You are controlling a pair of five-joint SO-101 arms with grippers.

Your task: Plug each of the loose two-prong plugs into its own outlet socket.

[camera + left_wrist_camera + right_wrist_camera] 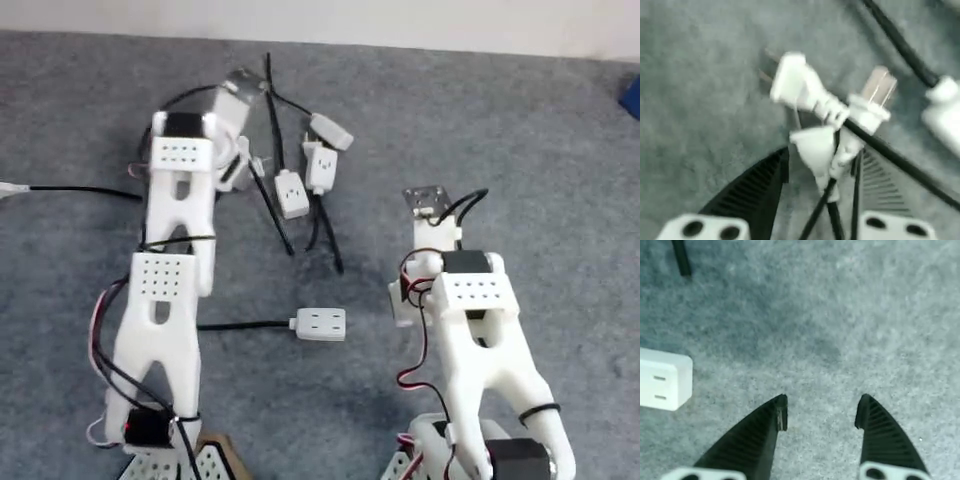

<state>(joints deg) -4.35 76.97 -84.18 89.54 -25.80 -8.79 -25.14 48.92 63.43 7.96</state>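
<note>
The left pincer straddles what seem two tangled white plugs.

Outlet socket between both arms

outlet socket (cut by edge)

Arms: 2, w/ 1 pincer each, the left pincer and the right pincer.

Sockets w/ slots showing: 3. Near socket and far socket lie beside the left pincer; lone socket lies beside the right pincer.

White block past the left pincer: 1, plug or socket unclear.

Pronged plugs: 3, plug one, plug two and plug three, at and just ahead of the left pincer.

Black cords: several, tangled, no firm count.
</note>
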